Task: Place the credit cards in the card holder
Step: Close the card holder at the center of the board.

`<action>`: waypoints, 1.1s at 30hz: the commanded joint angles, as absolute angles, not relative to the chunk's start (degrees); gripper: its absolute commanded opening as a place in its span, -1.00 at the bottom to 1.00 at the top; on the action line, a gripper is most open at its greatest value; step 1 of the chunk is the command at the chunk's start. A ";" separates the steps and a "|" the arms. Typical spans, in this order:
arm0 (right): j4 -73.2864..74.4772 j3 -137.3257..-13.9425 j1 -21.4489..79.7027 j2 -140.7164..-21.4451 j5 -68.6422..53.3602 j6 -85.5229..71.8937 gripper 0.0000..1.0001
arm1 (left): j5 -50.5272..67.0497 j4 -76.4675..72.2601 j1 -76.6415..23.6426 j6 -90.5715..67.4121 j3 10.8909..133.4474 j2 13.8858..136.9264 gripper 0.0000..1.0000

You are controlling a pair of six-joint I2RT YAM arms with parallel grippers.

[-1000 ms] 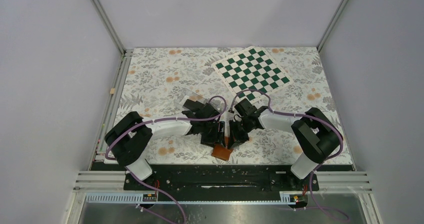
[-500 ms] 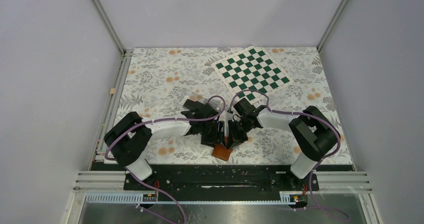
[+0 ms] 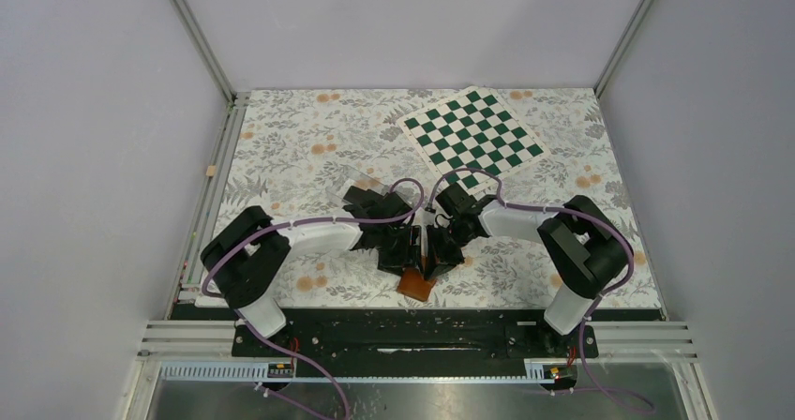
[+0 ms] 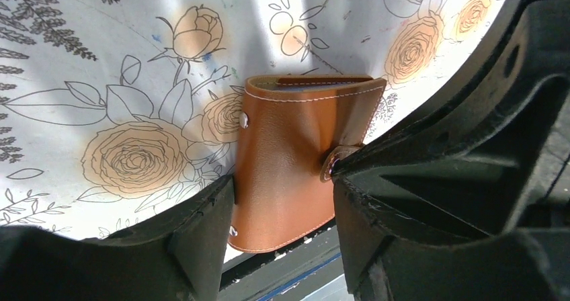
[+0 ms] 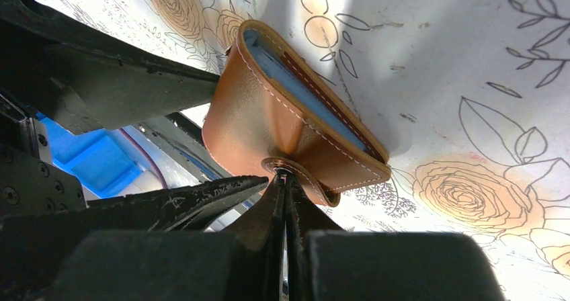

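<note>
The card holder, a tan-brown leather wallet, lies folded at the table's near edge between both arms. In the left wrist view the card holder sits between my left gripper's fingers, which press on its two sides. My left gripper is just left of the right one in the top view. My right gripper is shut, its tips pinching the end of the snap tab. Pale blue sleeves show in the card holder's open edge. My right gripper comes in from the right. The credit cards are out of view.
A green-and-white chessboard lies at the back right of the flowered cloth. A clear plastic box rests behind the left arm. The black base rail runs right below the card holder.
The right arm's elbow has swung slightly left and its gripper is still shut on the snap tab. The card holder and left gripper stay put.
</note>
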State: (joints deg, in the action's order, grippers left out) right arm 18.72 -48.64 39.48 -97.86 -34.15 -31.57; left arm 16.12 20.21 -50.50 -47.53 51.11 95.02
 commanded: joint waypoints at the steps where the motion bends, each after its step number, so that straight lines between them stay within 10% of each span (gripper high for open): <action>1: 18.69 -49.10 40.83 -101.22 -29.45 -31.24 -1.00 | 15.03 16.26 -52.29 -48.26 52.02 100.50 0.09; 33: 24.25 -51.39 43.48 -107.30 -22.85 -32.98 -1.00 | 11.74 19.29 -55.38 -51.63 54.11 106.85 0.00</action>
State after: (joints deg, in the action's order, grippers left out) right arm 30.44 -56.58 40.12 -104.95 -32.84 -36.42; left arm 12.38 28.18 -52.27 -48.82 57.34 99.88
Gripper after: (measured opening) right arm 0.018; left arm 0.501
